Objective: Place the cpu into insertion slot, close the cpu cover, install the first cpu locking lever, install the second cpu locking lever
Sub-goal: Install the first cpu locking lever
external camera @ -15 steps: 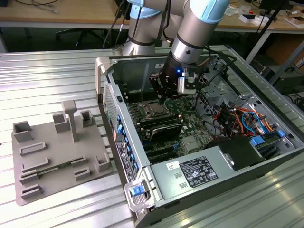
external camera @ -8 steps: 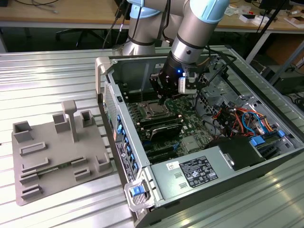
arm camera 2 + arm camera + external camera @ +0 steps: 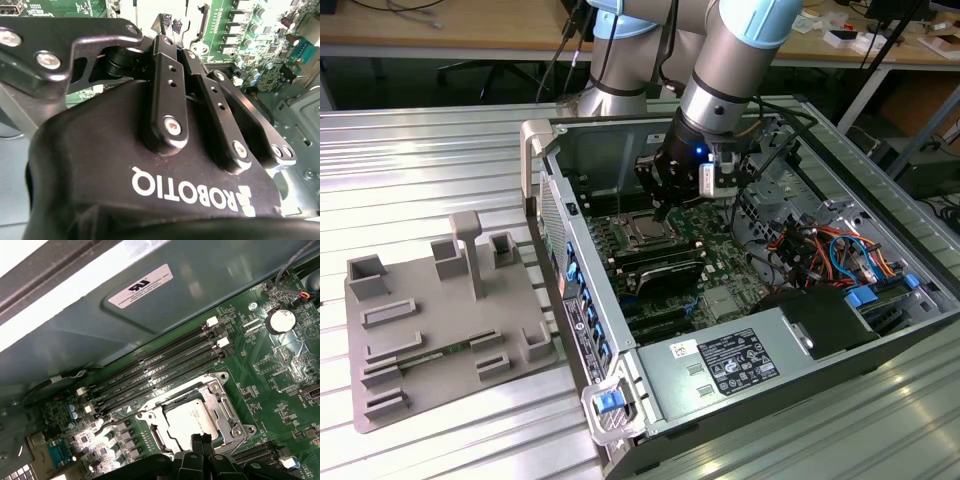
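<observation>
We see the cpu (image 3: 192, 421) with a smooth silver-grey metal top, a little shiny. The cpu cover (image 3: 229, 412) around it looks like thin bright metal. The gripper (image 3: 175, 65) is black and matt, with small shiny steel screws. The motherboard (image 3: 280, 365) is glossy green. The computer case (image 3: 790, 360) is dull grey sheet metal, and the table (image 3: 420, 160) is ribbed, brushed metal.

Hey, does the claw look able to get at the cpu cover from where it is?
Probably yes. The claw hangs just above the cpu cover, which lies around the cpu in the open computer case, and nothing sits between them.
</observation>
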Motion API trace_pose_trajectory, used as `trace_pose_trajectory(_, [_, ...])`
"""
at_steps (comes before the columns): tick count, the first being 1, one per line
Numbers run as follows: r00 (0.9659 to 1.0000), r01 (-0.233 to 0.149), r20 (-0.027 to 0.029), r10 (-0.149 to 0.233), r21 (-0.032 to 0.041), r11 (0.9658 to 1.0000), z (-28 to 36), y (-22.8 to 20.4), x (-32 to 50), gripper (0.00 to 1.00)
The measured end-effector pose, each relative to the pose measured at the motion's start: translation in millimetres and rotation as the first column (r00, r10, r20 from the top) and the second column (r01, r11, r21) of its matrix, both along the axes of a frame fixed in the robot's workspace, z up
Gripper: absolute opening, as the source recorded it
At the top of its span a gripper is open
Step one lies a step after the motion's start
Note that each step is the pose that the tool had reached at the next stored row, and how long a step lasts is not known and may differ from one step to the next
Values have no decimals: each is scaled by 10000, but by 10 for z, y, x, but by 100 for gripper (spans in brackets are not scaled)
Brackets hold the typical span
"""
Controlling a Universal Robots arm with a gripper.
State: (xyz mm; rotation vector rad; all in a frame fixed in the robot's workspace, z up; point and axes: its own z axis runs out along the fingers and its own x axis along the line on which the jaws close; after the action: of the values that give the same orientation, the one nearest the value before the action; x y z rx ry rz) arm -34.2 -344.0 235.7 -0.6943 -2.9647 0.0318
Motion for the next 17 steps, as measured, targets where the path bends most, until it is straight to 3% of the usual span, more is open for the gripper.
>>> trace_pose_trajectory(17, [9958, -915, 0, 915, 6, 9958, 0, 0, 0, 11])
